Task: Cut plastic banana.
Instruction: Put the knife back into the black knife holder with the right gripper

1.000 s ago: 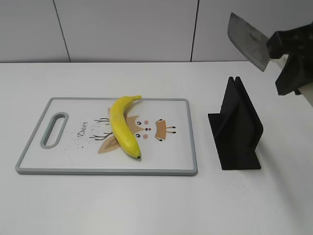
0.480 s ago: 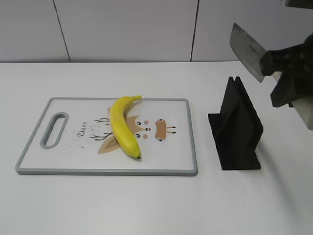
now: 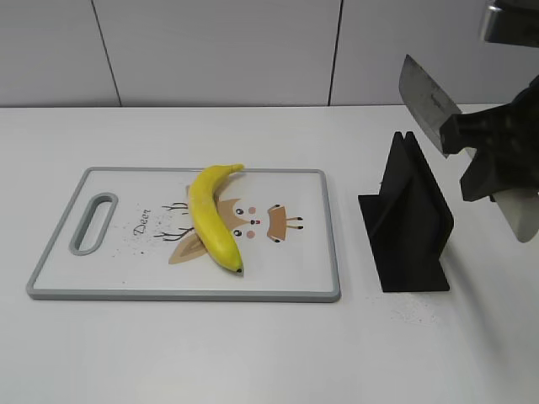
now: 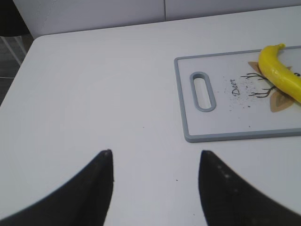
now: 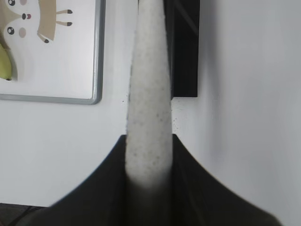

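One broad grey steel cleaver (image 3: 428, 99) is clenched in the right gripper (image 3: 493, 151), being lowered toward its black stand, well apart from the curved yellow plastic banana (image 3: 210, 219) on the deer-print cutting board (image 3: 286, 269); the left gripper (image 4: 155, 183) is released.

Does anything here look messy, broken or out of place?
Nothing is broken. The banana lies whole on the cutting board, which has small dark specks near its printed word. The knife is out of its black stand, held by the right gripper.
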{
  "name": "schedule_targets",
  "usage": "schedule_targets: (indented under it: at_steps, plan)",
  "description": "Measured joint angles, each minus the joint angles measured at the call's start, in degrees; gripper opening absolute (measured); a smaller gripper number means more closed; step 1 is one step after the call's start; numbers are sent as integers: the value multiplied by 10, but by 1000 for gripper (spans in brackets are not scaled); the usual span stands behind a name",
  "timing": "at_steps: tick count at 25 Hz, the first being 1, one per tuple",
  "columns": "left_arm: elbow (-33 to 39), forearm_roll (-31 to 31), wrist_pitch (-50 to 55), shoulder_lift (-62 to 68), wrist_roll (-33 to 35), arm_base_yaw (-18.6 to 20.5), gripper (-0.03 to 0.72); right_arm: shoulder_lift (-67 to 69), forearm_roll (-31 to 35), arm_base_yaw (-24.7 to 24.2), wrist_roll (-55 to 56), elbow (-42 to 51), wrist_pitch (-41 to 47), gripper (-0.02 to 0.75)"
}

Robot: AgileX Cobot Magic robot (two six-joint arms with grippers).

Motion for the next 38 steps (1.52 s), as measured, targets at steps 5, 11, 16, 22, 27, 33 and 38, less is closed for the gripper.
schedule_targets:
  at_steps: [5,11,16,22,27,33,38]
  plan:
    - [0,0,0,0,0,0,548,0,-7,0,4,4,-14,181]
    - [0,0,0,0,0,0,548,28,-10,0,6,4,-16,181]
    - [0,0,0,0,0,0,548,61,-10,0,6,4,-17,181]
    - [0,0,0,0,0,0,547,88,-12,0,6,4,-18,181]
    - [0,0,-1,0,0,0,547,105,-13,0,6,4,-14,181]
    - [0,0,-1,0,0,0,547,120,-14,0,6,4,-14,181]
    - [0,3,-1,0,0,0,547,126,-14,0,1,4,-29,322]
